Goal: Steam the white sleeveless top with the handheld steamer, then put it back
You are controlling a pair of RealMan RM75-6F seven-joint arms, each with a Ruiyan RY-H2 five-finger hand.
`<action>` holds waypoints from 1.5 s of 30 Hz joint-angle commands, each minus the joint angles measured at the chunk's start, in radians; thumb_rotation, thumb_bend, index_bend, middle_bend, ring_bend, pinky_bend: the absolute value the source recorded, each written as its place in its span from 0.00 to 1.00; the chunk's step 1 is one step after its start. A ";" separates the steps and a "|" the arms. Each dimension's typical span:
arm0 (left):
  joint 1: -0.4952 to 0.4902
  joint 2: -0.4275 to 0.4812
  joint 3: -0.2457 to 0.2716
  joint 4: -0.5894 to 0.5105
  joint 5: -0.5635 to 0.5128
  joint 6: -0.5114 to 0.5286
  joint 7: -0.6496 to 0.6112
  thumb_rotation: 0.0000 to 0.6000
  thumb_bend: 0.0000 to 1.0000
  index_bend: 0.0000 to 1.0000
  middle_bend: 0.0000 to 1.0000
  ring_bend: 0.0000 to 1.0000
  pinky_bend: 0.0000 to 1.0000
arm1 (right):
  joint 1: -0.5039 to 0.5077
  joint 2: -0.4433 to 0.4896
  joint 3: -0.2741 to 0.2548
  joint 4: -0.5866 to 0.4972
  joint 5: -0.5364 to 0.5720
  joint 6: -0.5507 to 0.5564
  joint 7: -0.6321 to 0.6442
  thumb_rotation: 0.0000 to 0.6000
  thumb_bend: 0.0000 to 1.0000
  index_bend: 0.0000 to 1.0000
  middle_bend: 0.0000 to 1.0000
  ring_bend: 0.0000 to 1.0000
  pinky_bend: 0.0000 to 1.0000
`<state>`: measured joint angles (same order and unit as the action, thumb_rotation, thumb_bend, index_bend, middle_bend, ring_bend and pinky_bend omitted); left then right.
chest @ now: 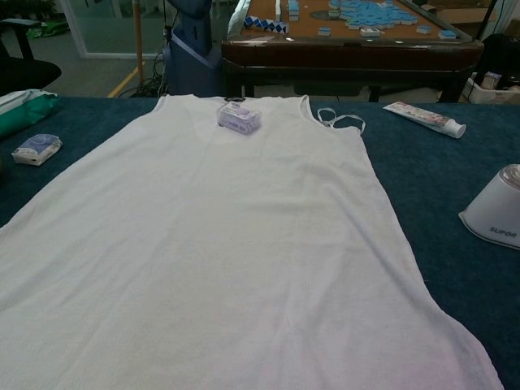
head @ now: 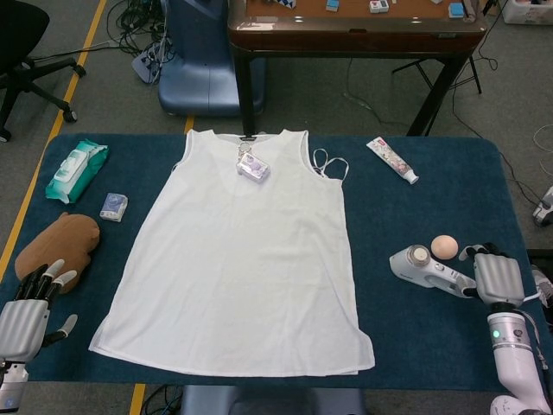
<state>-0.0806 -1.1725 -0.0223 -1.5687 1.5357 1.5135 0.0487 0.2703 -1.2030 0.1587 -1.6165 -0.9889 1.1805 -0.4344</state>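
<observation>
Only head view shows right hand (head: 494, 278) at steamer (head: 430, 271) handle.

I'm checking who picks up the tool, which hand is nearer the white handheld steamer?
Right. The right hand is at the handle end of the white handheld steamer; the left hand sits across the white sleeveless top, at the table's opposite edge.
</observation>
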 commanded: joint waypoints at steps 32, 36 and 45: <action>-0.006 -0.005 -0.003 0.029 0.014 0.002 -0.030 1.00 0.24 0.19 0.09 0.05 0.08 | 0.024 -0.024 -0.041 -0.004 0.055 -0.015 0.009 1.00 0.13 0.40 0.35 0.21 0.35; -0.005 -0.005 -0.002 0.029 0.015 0.004 -0.031 1.00 0.24 0.19 0.09 0.05 0.08 | 0.023 -0.023 -0.039 -0.003 0.054 -0.008 0.013 1.00 0.09 0.41 0.35 0.21 0.35; -0.006 -0.009 0.001 0.031 0.018 0.003 -0.033 1.00 0.24 0.19 0.10 0.05 0.08 | 0.037 -0.033 -0.034 0.016 0.076 -0.008 -0.014 1.00 0.07 0.42 0.36 0.21 0.36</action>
<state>-0.0860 -1.1817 -0.0211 -1.5379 1.5536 1.5166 0.0159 0.3039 -1.2323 0.1233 -1.6049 -0.9172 1.1768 -0.4454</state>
